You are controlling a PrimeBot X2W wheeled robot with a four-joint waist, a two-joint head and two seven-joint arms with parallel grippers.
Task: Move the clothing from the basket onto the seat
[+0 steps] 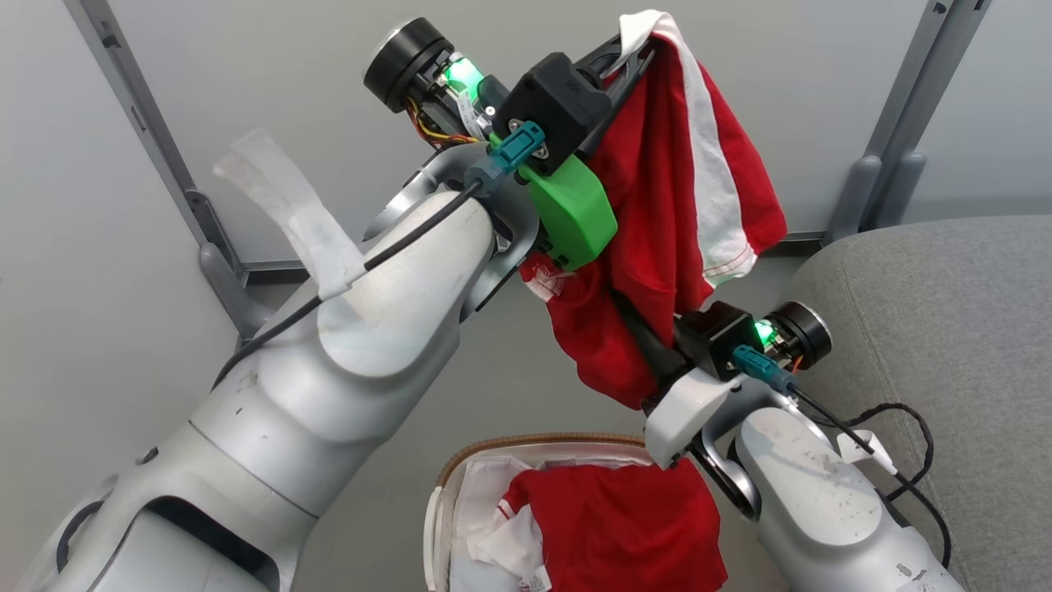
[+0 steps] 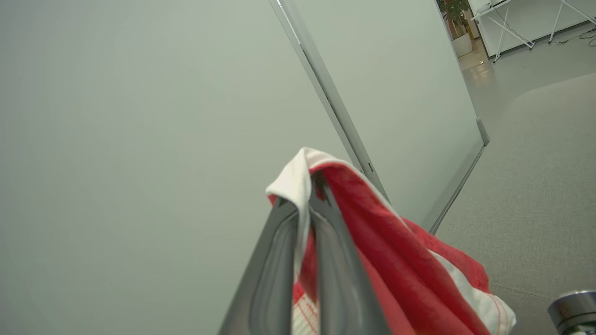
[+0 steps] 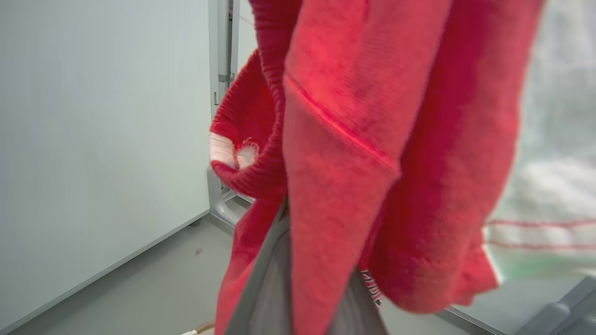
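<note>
Left gripper (image 1: 633, 56) (image 2: 303, 193): raised high, its two long dark fingers pressed together on the white edge of a bright red fabric garment with a white stripe (image 1: 657, 189) (image 2: 372, 242) (image 3: 335, 139).
Cloth at the left jaws: the white hem folds over the fingertips. The red body falls away from them, towards the robot's right.
Right gripper (image 1: 637, 333) (image 3: 286, 218): lower down, reaching up into the hanging cloth. Its fingers are drawn close together with a red fold pinched between them, and the cloth hides the tips.
Held garment: hangs in the air between the two grippers, above the basket and clear of the seat.
Oval white plastic laundry basket with a brown woven rim (image 1: 460, 469): at the bottom centre of the head view, under the hanging cloth.
Second red garment (image 1: 625, 526): lies inside the basket on the white fabric liner (image 1: 485, 493).
Large grey woven-fabric seat (image 1: 945, 329) (image 2: 535, 186): to the robot's right, just beside the basket, with no clothing on the part in view.
</note>
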